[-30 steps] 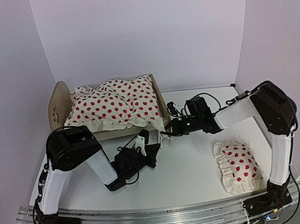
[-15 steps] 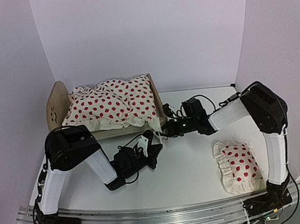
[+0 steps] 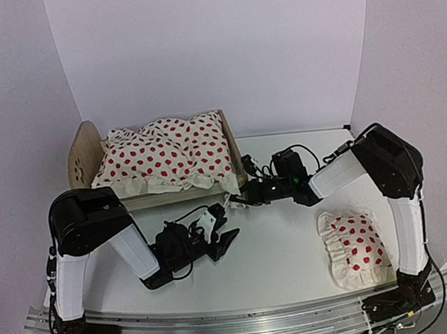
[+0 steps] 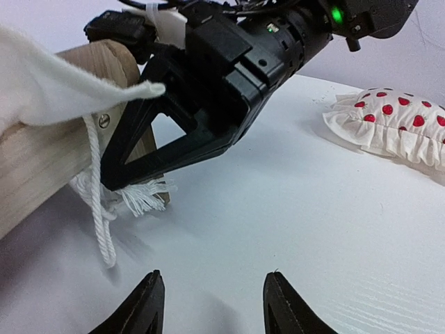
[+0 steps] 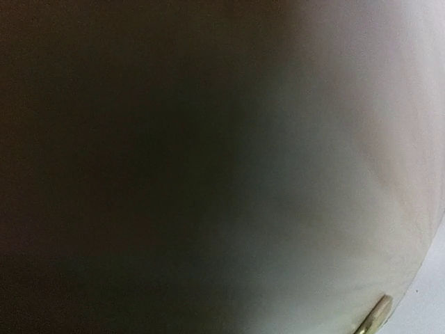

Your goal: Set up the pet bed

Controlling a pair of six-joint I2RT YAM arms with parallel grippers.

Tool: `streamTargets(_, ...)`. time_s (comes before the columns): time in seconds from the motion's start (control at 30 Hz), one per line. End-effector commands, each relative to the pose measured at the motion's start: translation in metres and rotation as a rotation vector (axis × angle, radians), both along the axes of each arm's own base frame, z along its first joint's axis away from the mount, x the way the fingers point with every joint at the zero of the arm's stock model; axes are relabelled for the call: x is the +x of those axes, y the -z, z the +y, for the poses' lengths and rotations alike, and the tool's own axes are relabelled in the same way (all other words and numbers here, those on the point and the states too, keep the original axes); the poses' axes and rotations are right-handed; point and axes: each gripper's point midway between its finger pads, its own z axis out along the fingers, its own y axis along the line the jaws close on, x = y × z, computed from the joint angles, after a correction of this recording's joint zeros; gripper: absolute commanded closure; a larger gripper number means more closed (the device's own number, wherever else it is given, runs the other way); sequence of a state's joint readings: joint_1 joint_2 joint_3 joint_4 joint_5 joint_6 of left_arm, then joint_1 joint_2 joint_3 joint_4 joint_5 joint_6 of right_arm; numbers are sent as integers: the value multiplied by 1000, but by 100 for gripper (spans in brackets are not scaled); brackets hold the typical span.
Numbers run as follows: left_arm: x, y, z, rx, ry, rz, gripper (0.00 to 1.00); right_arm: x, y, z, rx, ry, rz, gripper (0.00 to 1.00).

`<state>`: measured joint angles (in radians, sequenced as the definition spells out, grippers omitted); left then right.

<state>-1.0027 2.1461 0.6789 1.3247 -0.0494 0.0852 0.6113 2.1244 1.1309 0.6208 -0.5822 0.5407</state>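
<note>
Sitting toward the far left corner of the desk (image 3: 288, 253), the pet bed (image 3: 82, 157) has its headboard facing the left edge, and a cream red-spotted blanket (image 3: 164, 154) is heaped over its top. The right end effector (image 3: 233, 201) is closed, with its black tips low against the bed's near right corner, beside a frayed white cord (image 4: 97, 216) hanging there. Whether it pinches the cord or the cloth cannot be told, and its own camera shows only a dark blur. The left end effector (image 4: 212, 296) hangs just above the desk near that same corner, its fingers apart with nothing between them. A matching pillow (image 3: 356, 247) lies near the desk's near right corner, well apart from the bed.
</note>
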Motion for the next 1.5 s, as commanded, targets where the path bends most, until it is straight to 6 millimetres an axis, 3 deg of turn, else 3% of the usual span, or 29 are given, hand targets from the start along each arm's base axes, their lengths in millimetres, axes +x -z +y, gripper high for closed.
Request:
streamTargets(0.0, -3, -77, 12, -148, -24, -174, 51, -7, 15, 6, -12, -18, 33, 100)
streamTargets(0.17, 32, -94, 45, -109, -275, -185, 78, -8, 16, 4, -19, -14, 28, 100)
streamTargets(0.33, 69, -66, 60, -27, -409, -61, 84, -9, 15, 3, -23, -16, 17, 100)
streamTargets(0.4, 79, -58, 55, -20, -377, -35, 89, -9, 14, 3, -25, -15, 10, 100)
streamTargets(0.63, 75, -50, 15, 11, -153, -70, 92, -5, 13, 3, -25, -7, 0, 100)
streamTargets(0.73, 67, -43, 4, 58, -85, -77, 88, -4, 13, 5, -22, -8, -2, 100)
streamTargets(0.87, 78, -33, -4, 145, -94, -105, 82, -4, 9, 6, -14, -19, -5, 100)
streamTargets(0.97, 88, -27, 0, 201, -131, -150, 80, -4, 8, 7, -9, -24, -7, 100)
streamTargets(1.07, 91, -30, 3, 210, -140, -165, 85, -4, 8, 6, -14, -16, -13, 100)
streamTargets(1.13, 86, -36, 4, 194, -123, -175, 88, -4, 8, 5, -16, -14, -13, 100)
streamTargets(1.27, 58, -72, 6, 108, -21, -213, 82, -3, 8, 6, -17, -13, -17, 100)
streamTargets(1.47, 68, -61, 34, 234, -124, -217, 82, -4, 9, 7, -11, -26, -11, 100)
